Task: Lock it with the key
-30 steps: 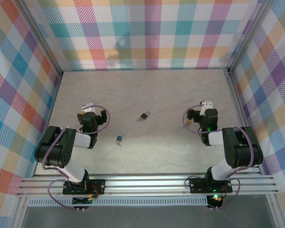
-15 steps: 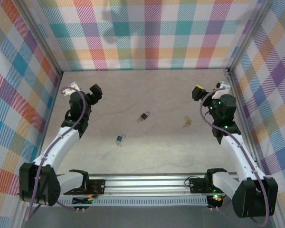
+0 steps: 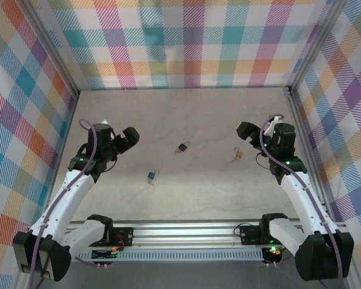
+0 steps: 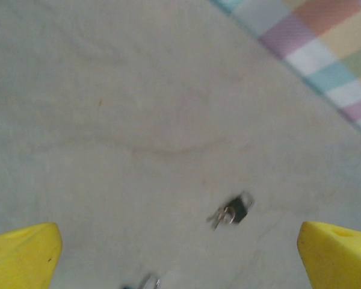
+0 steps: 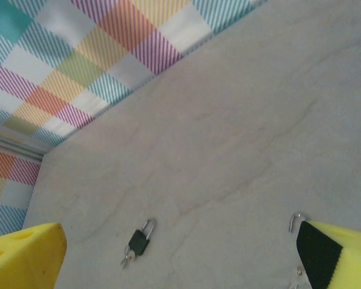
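Note:
The lock is a small dark padlock lying mid-table, its shackle up and small silver keys hanging at its base. It also lies ahead in the left wrist view and the right wrist view. A small blue padlock lies nearer and to the left of the lock; a blurred bit of it shows at the bottom edge. My left gripper hovers left of the lock, open and empty. My right gripper hovers to its right, open and empty.
A small brass-gold padlock lies just below the right gripper; its shackle peeks out beside the right yellow finger. Plaid walls enclose the table on three sides. An aluminium rail runs along the near edge.
Both arms unfolded from beside their bases, reached out toward the far corners, then drew the grippers inward toward the table's middle. The lock, blue padlock and brass padlock stayed put.

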You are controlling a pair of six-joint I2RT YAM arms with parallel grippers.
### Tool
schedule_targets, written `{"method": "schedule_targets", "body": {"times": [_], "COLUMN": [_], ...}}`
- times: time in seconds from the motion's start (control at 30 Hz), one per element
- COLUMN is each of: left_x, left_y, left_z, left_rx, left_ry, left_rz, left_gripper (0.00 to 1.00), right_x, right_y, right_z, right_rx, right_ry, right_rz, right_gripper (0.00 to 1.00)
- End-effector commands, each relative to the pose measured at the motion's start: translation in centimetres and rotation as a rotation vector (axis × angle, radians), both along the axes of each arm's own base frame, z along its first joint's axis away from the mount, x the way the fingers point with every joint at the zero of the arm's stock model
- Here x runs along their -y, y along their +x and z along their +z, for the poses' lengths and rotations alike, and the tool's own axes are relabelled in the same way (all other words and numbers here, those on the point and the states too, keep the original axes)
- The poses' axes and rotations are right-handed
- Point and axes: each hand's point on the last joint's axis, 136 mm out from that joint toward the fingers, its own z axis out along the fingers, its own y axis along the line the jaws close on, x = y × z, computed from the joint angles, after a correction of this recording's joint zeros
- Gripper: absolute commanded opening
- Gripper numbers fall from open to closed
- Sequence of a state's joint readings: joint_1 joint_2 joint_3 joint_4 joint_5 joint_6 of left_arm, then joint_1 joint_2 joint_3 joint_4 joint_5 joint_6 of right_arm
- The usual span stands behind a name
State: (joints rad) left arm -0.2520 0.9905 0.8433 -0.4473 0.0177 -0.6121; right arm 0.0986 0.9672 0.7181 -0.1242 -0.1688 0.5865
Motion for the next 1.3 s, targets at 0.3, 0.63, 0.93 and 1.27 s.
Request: {"method": "schedule_targets", "body": {"times": [0.3,0.63,0.93,1.27], "left_x": [4.6,3.9,4.9,4.8], "left_y": [-7.3,-7.1,-5.5,-4.8], "left_z": [-7.3,-11.4,-14.7,-16.6], "left_rx": [-0.255,-0.377,-0.444,-0.467], "left_ry": [0.288,0.411,0.464,0.550], "left_rz": [-0.278,-0.266,-0.259,-0.278], "left_gripper": [1.00,1.00,0.99,0.82], "right_x": [-4.7,-6.8,-8.1,-7.9], "right_y": [-2.6,-3.7,-3.9,-4.2], "right_z": [-1.8,-1.8,-2.4,-2.2], "right_rx": [-0.067,-0.041,-0.075,-0.080], "right_ry": [-0.152,-0.143,-0.136,-0.152], "right_rz": [0.151,0.233,0.281,0.273], "right_gripper": [0.99,0.99,0.99,0.97]}}
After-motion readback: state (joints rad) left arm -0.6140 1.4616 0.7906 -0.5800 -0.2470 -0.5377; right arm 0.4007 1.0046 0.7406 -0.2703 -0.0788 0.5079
